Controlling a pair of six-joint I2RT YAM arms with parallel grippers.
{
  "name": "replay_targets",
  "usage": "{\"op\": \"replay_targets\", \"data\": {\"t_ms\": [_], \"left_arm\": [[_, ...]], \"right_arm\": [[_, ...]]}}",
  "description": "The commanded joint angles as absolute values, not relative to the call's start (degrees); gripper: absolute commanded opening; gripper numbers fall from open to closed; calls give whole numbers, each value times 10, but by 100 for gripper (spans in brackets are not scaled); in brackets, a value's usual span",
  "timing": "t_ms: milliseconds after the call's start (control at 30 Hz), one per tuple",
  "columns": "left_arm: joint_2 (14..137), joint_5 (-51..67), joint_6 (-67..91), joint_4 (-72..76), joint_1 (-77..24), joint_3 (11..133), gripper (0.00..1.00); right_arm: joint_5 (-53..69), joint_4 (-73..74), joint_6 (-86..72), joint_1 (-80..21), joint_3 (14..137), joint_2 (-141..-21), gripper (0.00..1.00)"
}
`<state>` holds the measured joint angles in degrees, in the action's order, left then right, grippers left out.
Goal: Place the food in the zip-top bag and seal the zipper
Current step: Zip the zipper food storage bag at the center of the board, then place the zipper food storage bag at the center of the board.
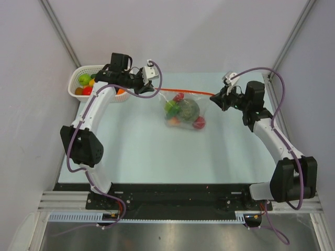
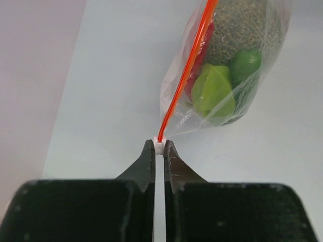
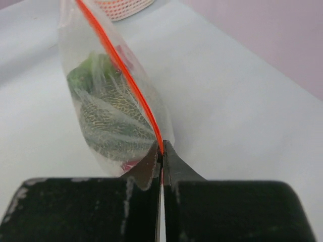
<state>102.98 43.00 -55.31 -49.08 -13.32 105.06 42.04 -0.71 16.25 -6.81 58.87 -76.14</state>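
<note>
The zip-top bag [image 1: 184, 112] hangs between both grippers over the table's far middle, its orange-red zipper [image 1: 186, 92] stretched taut. Inside it are several toy foods: a netted green melon [image 2: 245, 30], a light green fruit [image 2: 214, 93], a red piece [image 2: 199, 65] and more. My left gripper [image 1: 153, 90] is shut on the zipper's white slider [image 2: 159, 146] at the left end. My right gripper [image 1: 215, 97] is shut on the zipper's right end [image 3: 160, 146], with the bag [image 3: 113, 116] hanging just beyond it. More toy food [image 1: 85, 85] lies in the basket.
A white lattice basket [image 1: 78, 73] stands at the table's far left corner behind the left arm, and its edge shows in the right wrist view [image 3: 123, 7]. Grey walls enclose the table on three sides.
</note>
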Motion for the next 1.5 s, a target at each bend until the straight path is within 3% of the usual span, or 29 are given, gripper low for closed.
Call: {"op": "replay_targets", "data": {"t_ms": [0,200,333,533,767,933,967,1000,1033,1067,1133,1167,1267,1333,1367,1467], "left_arm": [[1011,407,-489,-407,-117,1081,0],[953,383,-568,-418,-137,969,0],[889,377,-607,-425,-171,792,0],[808,374,-607,-390,-217,600,0],[749,364,-592,-366,-272,485,0],[725,360,-578,-363,-294,458,1],[723,360,-579,-366,-297,457,10],[722,361,-580,-371,-300,459,19],[718,363,-580,-383,-302,462,26],[714,367,-578,-389,-307,467,41],[707,380,-568,-414,-307,489,51],[700,381,-563,-422,-307,500,65],[693,380,-555,-468,-307,557,89],[687,377,-520,-479,-307,606,96],[686,378,-506,-483,-304,622,100],[691,397,-438,-476,-283,684,100]], "right_arm": [[346,-170,122,-62,624,-802,0],[399,-102,195,-87,637,-839,0],[434,136,298,-110,636,-855,0],[433,332,472,-120,600,-861,0],[406,431,623,-162,529,-791,1],[388,486,667,-201,495,-758,11],[372,489,665,-212,491,-749,18],[367,494,663,-221,490,-744,36],[367,495,650,-222,489,-737,46],[367,483,636,-222,488,-730,53],[363,472,598,-221,490,-698,69],[360,464,584,-222,490,-686,77],[342,452,510,-241,503,-626,86],[328,442,467,-243,512,-585,90],[317,418,421,-243,520,-575,100],[267,346,327,-243,545,-555,100]]}}
